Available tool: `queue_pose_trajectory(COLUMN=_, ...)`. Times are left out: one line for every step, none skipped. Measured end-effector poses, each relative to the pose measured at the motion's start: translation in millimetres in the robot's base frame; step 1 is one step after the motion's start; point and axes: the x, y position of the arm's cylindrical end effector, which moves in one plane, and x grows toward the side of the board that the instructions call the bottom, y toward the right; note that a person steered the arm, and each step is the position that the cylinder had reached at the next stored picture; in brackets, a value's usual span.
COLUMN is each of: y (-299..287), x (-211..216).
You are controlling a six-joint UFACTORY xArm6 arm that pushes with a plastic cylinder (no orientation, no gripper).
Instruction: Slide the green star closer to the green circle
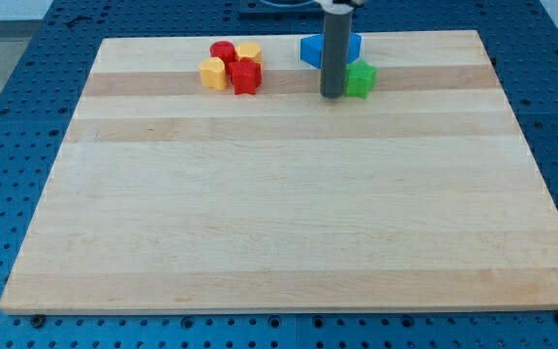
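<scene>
Resting near the view's top edge of the wooden board (pixel 289 213), our rod ends in my tip (pixel 331 96), which sits just beside the left side of the green block (pixel 360 79); whether the two touch, we cannot tell. We carry no claw on this arm, so no spread or pinched state applies: the rod simply stands upright on the board. The green block's outline looks roughly star-like, though its shape is not sharp at this size. Directly behind the rod and the green block lies a blue block (pixel 318 48), partly hidden by the rod, close against the green block's upper side. Well to the view's left we find a tight cluster: a red cylinder (pixel 223 51), a yellow block (pixel 250 51), a second yellow block (pixel 213 73) and a red block (pixel 246 76), all touching or nearly so. A blue perforated table (pixel 27 107) surrounds the board.
</scene>
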Motion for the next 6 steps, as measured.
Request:
queue_pose_trajectory(y=15.4, x=22.0)
queue_pose_trajectory(y=34.7, x=2.7)
queue_pose_trajectory(y=36.1, x=-26.9)
queue_pose_trajectory(y=38.9, x=-39.4)
queue_pose_trajectory(y=39.6, x=-42.1)
queue_pose_trajectory(y=57.8, x=-39.8)
